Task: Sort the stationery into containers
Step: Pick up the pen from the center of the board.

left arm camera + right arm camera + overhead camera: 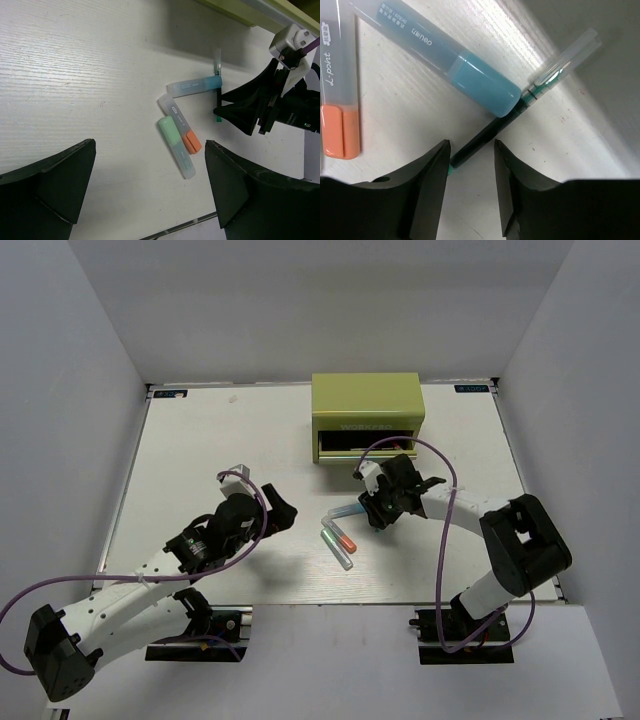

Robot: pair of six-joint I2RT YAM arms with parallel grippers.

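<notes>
The sorting looks under way: four pieces of stationery lie loose on the bench [200, 440] in front of the yellow-green chest [367, 400], and some pens can be seen already in the drawer. Nearest the chest front is a thin dark pen [485, 135] with a clear cap, and a light blue highlighter [195, 86] rests with its capped end against it. A little farther out from the chest, an orange highlighter [180, 122] and a green highlighter [175, 147] lie side by side, touching. The right tool [471, 150] is down at the bench just in front of the chest, its fingers partway apart on either side of the dark pen's lower end. A gap shows beside the pen, so I judge it not yet pinched. The left tool [150, 144] hovers well out from the chest's front-left corner with its fingers spread wide and nothing between them. Every loose piece is left to carry, the pen likely first. As for the container, the chest's lower front shows a dark drawer opening [365, 445]. The overhead view shows some pens inside.
</notes>
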